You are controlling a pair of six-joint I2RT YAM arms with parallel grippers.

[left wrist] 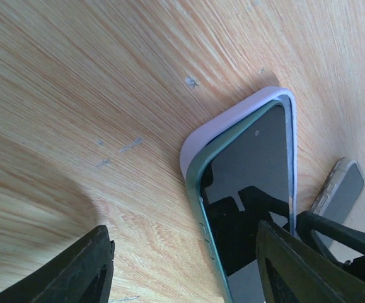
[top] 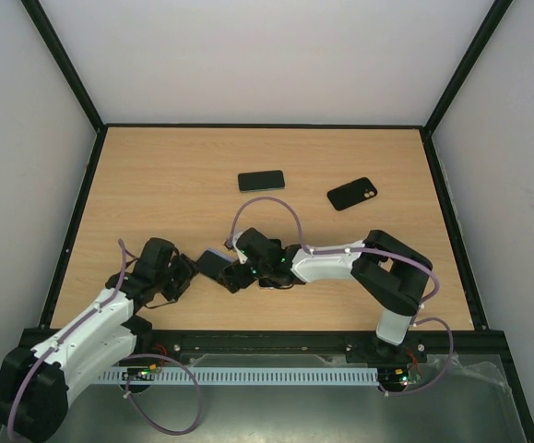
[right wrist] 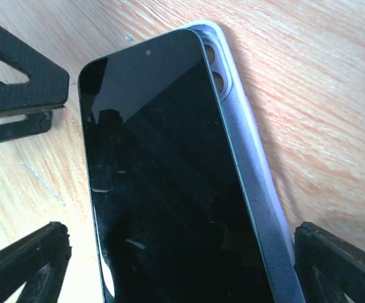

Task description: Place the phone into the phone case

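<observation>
Two grippers, your left gripper (top: 183,275) and right gripper (top: 236,277), flank the phone (top: 213,265) near-centre from above. Left wrist: jaws part open, phone askew in its lilac case (left wrist: 229,120). Right wrist: jaws wide, astride it. Likely rigid, slick glass; press its edges.

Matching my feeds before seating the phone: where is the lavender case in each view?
Top external: lavender case low, left of centre.
Left wrist: right of centre, rim curving round the phone's corner.
Right wrist: right of centre, along the phone's right edge.
Shared landmark: the dark-screened phone lying on it.
</observation>
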